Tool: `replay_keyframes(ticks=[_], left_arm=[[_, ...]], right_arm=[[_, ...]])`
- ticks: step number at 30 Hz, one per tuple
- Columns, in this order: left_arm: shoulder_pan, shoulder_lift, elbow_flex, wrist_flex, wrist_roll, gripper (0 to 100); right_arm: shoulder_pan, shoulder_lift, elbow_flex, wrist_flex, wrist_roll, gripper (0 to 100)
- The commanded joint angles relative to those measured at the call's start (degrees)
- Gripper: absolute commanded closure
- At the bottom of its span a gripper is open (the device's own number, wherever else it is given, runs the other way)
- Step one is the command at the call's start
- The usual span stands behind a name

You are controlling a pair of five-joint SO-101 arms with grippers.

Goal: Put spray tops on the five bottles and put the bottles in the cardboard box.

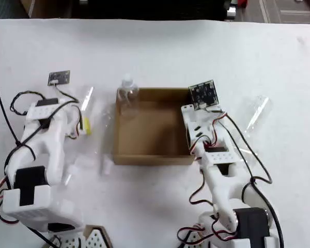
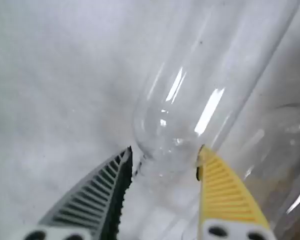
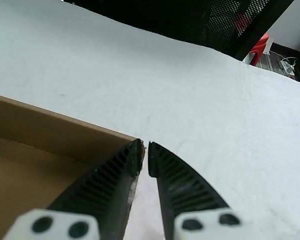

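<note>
- Cardboard box sits open in the middle of the white table in the high view.
- An upright bottle with a pale top stands at the box's far left corner. Whether it is inside the wall or just outside, I cannot tell.
- The left arm is left of the box, its yellow finger beside a clear bottle lying on the table.
- Another bottle lies on the table right of the box.
- The right arm runs along the box's right wall.
- In the left wrist view, the left gripper is open at the end of the clear bottle. The grey finger and the yellow one stand apart near its rounded end.
- A second bottle lies just beside that one.
- In the right wrist view, the right gripper is clenched on nothing, its black tips nearly touching, right at a corner of the box.
</note>
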Motion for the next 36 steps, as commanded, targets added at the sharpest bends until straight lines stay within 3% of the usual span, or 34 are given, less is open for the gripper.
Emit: replay_keyframes(ticks=[1, 7, 20, 25, 31, 36], left_arm=[[0.48, -0.22, -2.81, 1.14, -0.79, 84], [0.48, -0.22, -2.81, 1.14, -0.88, 96], [0.48, -1.27, -5.27, 6.86, -0.7, 97], [0.57, -13.49, -4.66, 12.48, -0.97, 97], [4.0, -33.01, -4.75, 20.75, -14.07, 97], [4.35, -41.98, -4.84, 29.36, -19.43, 97]], right_arm=[[0.13, -0.13, -2.81, -0.92, 0.79, 98.1], [0.13, -0.13, -2.81, -0.92, 0.79, 98.1], [0.13, -0.22, -2.81, -1.1, 0.79, 98.1], [0.13, -0.22, -2.81, -1.27, 0.79, 98.1], [0.04, -0.22, -2.81, -1.19, 0.79, 98.1], [0.13, -0.57, -2.81, -1.1, 0.79, 98.2]])
